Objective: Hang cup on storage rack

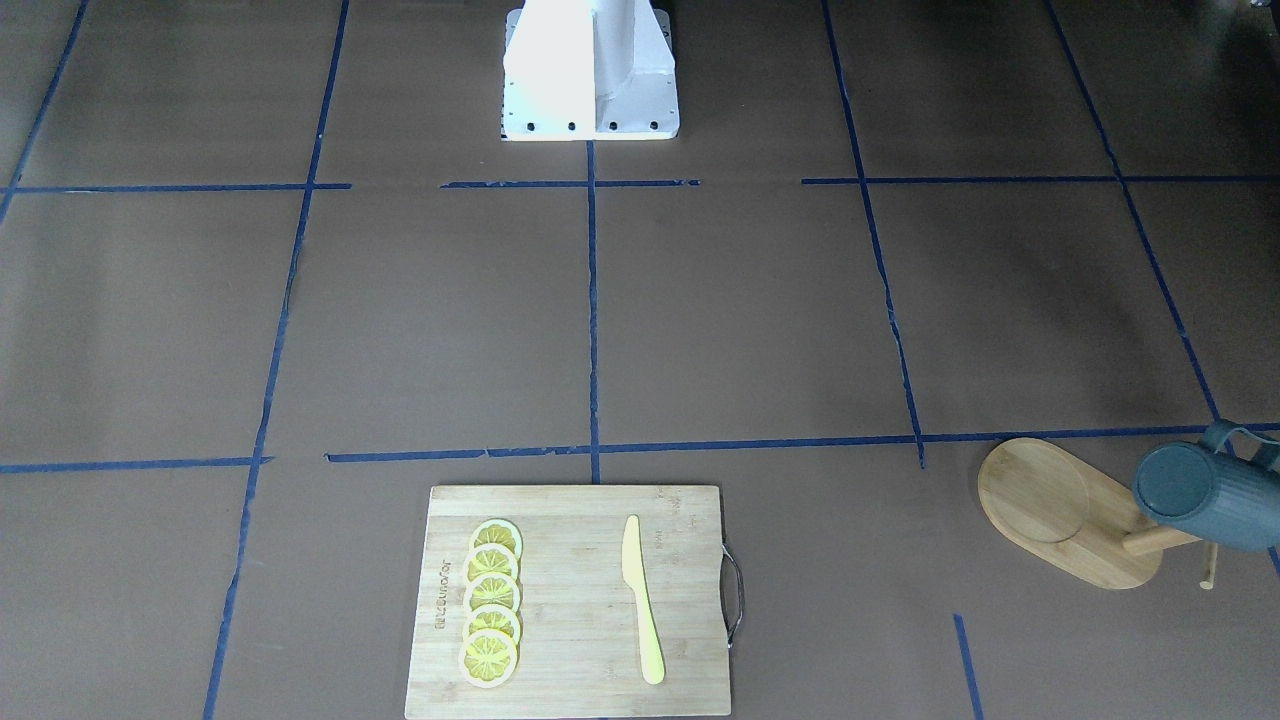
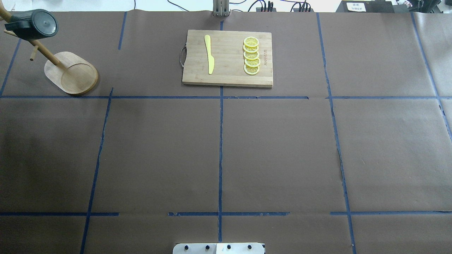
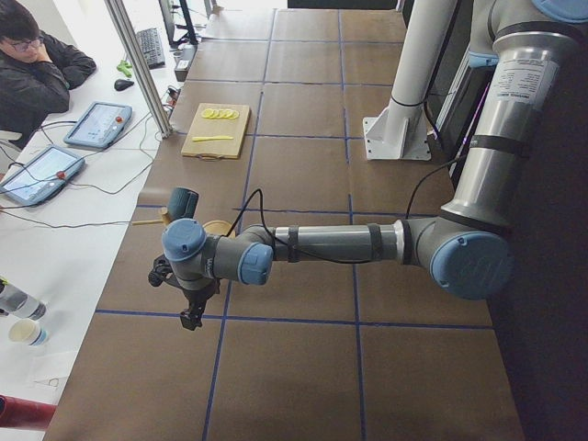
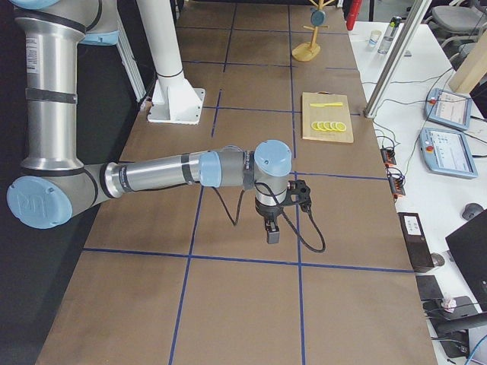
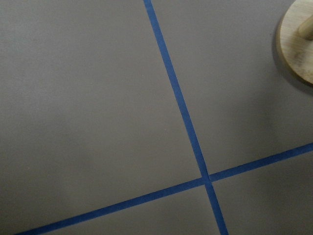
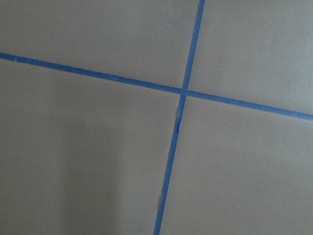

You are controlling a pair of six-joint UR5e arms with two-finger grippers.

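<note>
On the blue-taped brown table (image 2: 282,148), rack (image 2: 76,76) bearing cup (image 2: 35,25)

My table (image 2: 282,158) wears brown paper crossed by blue tape lines (image 2: 220,158). Beside it stands a white desk (image 3: 92,197) (two tablets (image 3: 96,124) on it), where an operator (image 3: 41,64) in black sits.

We find the cup (image 1: 1205,500) (image 2: 35,25) hanging on the storage rack (image 1: 1040,500) (image 2: 70,72), off the worktop. It is dark teal-grey and ribbed, tipped on its side, with its flat round bottom turned towards both cameras and its loop handle over a peg. The rack is light bamboo, with a flat oval base, a round post and thin pegs. It stands upright at the worktop's far corner on the robot's left.
</note>
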